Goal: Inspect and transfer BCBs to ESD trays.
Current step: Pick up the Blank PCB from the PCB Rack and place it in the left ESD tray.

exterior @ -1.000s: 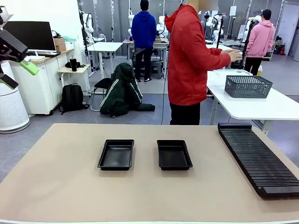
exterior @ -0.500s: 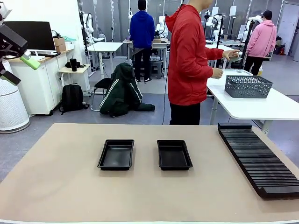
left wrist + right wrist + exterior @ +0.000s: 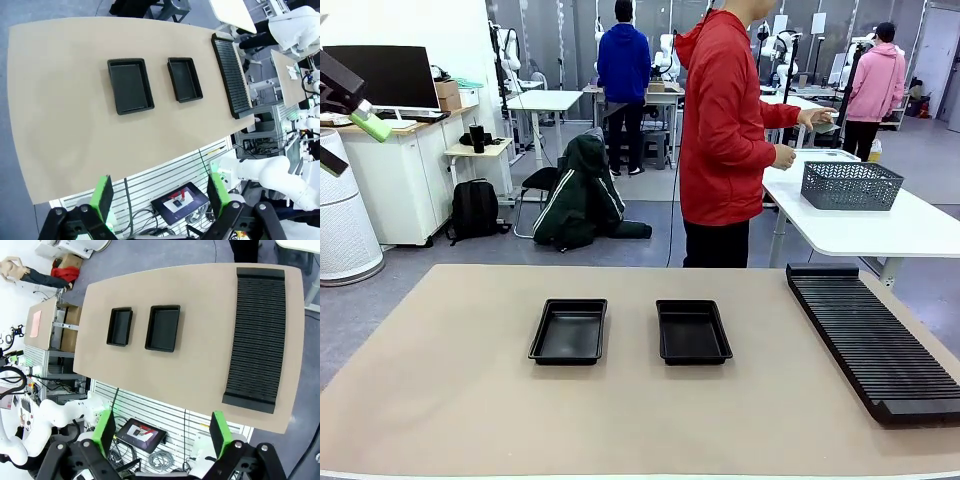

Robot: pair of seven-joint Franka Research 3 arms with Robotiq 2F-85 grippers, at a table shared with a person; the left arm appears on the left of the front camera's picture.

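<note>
While both arms hang high above the tan matte counter (image 3: 440, 400), two shallow black rectangular plastic trays with raised rims and rounded corners sit side by side near its middle, not touching. These are the left tray (image 3: 568, 331) and the right tray (image 3: 692, 331), each showing only a bare glossy floor. A long black ribbed slotted rack (image 3: 875, 340) lies along the counter's right edge, well apart from them. The left tool (image 3: 160, 180) and the right tool (image 3: 161, 422) both stand with jaws spread wide, their green pads gripping nothing. Beyond the far edge, a person in a red hooded jacket (image 3: 725, 130) faces a white counter (image 3: 910, 230) carrying a dark wire mesh basket (image 3: 851, 185) — its contents cannot be told.
</note>
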